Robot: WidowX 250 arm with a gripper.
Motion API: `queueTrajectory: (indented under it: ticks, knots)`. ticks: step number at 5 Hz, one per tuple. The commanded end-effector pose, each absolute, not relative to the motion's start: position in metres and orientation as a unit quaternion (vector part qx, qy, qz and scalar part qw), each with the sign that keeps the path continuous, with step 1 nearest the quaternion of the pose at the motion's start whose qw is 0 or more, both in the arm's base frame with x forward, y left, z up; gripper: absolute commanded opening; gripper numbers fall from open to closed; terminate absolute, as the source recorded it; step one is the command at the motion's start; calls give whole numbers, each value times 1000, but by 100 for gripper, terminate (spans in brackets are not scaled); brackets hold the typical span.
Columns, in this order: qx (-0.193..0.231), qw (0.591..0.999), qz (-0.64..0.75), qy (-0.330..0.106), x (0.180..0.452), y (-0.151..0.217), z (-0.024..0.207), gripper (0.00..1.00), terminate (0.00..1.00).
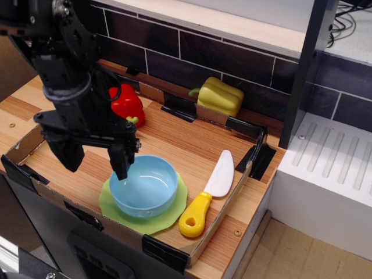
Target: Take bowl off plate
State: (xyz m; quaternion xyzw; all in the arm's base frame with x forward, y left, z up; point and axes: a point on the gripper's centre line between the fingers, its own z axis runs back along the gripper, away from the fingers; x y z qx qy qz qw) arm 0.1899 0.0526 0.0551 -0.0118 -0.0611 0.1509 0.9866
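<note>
The light-blue bowl sits on the lime-green plate at the front of the cardboard tray. My gripper is open. Its right finger hangs at the bowl's left rim. Its left finger hangs left of the bowl, over the tray floor. The fingers hold nothing. The arm hides part of the bowl's left rim.
A red pepper sits at the back of the tray, and a yellow pepper behind it, outside. A yellow-handled knife lies right of the plate. The cardboard tray wall surrounds all but the yellow pepper. A white rack stands to the right.
</note>
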Motion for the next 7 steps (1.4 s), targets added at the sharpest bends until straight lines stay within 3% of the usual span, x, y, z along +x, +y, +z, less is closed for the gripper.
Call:
queueTrajectory:
  ticks: [1,2,3,6,7]
  knots:
    - [19,974,207,-93,196,49,38,100,0]
    - [1,976,206,-69,200,43,31,100,0]
    - [-22,974,218,-60,200,44,33,0,0]
    - [-25,973,225,-48,206,52,36,0,0]
    - [-46,966,248,-56,215,54,59,0,0]
